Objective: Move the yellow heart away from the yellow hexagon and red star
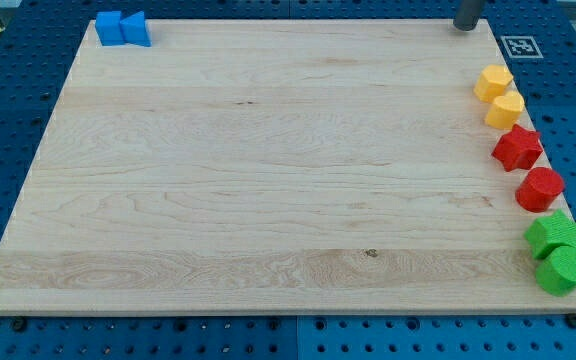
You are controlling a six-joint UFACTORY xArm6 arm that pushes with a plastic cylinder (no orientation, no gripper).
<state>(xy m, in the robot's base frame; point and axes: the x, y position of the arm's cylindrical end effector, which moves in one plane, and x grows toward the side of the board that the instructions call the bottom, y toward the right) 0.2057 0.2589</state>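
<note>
The yellow heart (505, 110) lies at the board's right edge. It touches the yellow hexagon (493, 82) just above it and sits close above the red star (517, 148). My tip (465, 28) is at the view's top right, on the board's top edge, above and left of the yellow hexagon and apart from all blocks. Only the rod's lower end shows.
A red cylinder (540, 189), a green star (553, 233) and a green cylinder (562, 268) continue the column down the right edge. Two blue blocks (122, 29) sit together at the top left corner. A marker tag (518, 46) lies off the board's top right corner.
</note>
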